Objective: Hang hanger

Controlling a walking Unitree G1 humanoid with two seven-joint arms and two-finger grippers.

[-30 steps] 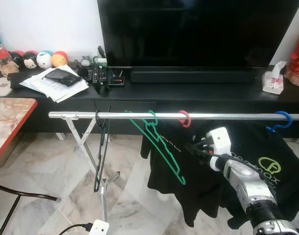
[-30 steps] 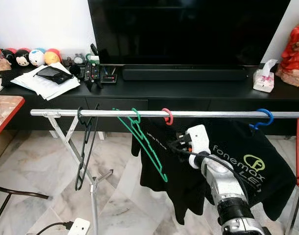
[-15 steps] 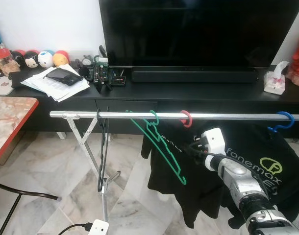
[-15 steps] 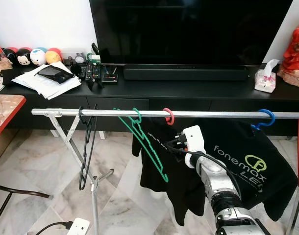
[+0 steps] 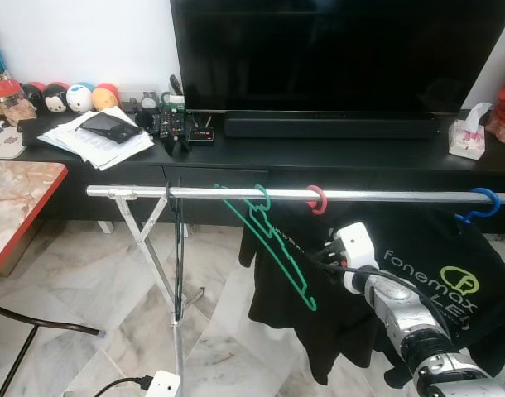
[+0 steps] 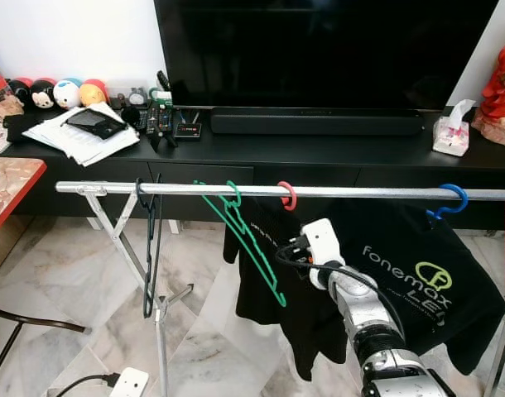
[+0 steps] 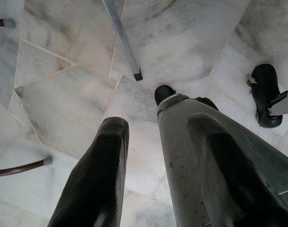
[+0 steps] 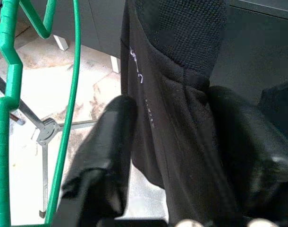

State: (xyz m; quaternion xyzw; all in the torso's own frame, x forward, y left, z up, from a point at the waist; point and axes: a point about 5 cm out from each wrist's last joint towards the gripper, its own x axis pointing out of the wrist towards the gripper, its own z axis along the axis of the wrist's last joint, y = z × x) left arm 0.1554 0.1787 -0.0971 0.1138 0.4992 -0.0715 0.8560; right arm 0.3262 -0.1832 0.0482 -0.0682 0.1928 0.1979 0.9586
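Hangers hang along the silver rail (image 5: 236, 193) in front of the black TV cabinet (image 5: 319, 157): a black hanger (image 5: 177, 256) near its left end, a green hanger (image 5: 273, 248) beside it and tilted, then a red hook (image 5: 317, 198) and a blue hook (image 5: 478, 203) that carry black shirts (image 5: 418, 281). The right gripper (image 8: 170, 142) is raised just below the rail, close beside the green hanger; its fingers (image 8: 104, 156) stand apart, with the fabric of a shirt between them, holding nothing firmly. The left gripper (image 7: 156, 161) hangs low over the marble floor (image 7: 63, 94), its fingers (image 7: 101, 170) spread and empty.
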